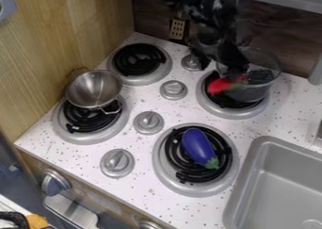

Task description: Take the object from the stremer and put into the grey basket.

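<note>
In the camera view, the red toy with a green end (220,85) is at the left side of the grey mesh basket (255,92), over the far right burner; I cannot tell whether it lies inside the basket or in front of it. My black gripper (223,69) hangs down just above the toy, and it is spread open. The basket sits on that burner's black coil (215,97).

To the left, the round silver metal bowl (94,87) with wire handles rests tilted over the near left burner (86,136). On the near right burner's coil (194,175) lies a purple toy eggplant (197,144), its green stem toward the near right. Grey round knobs (149,122) stand between the burners. A grey sink (275,185) is at the near right, and a wooden panel (50,49) rises at the left.
</note>
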Tool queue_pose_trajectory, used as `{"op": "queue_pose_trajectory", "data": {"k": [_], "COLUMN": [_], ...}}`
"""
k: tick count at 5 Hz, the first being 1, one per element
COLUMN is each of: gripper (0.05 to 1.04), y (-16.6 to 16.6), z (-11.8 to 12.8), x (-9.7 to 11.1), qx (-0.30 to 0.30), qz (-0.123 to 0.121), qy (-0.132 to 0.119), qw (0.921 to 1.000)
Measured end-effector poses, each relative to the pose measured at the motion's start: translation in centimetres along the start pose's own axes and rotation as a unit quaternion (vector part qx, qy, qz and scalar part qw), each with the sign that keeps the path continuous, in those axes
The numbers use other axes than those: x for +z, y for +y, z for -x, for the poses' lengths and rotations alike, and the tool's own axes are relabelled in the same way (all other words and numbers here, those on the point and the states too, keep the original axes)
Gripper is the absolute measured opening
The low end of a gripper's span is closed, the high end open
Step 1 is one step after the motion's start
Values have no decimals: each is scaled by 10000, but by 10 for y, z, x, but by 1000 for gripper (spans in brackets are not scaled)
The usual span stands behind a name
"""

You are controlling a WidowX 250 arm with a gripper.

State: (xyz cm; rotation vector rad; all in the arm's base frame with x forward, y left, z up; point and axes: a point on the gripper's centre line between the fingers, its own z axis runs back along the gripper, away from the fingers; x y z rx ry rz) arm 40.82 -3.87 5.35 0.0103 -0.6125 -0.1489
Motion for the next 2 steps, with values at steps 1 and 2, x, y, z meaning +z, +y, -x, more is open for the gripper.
{"op": "queue_pose_trajectory", "data": {"k": [1,2], "gripper": [1001,1001], "y": [0,4], "z": [2,-1], "x": [7,21], "qx": [39,259], "qz": [-120,-249], "qy": [61,32], "qw": [9999,9994]}}
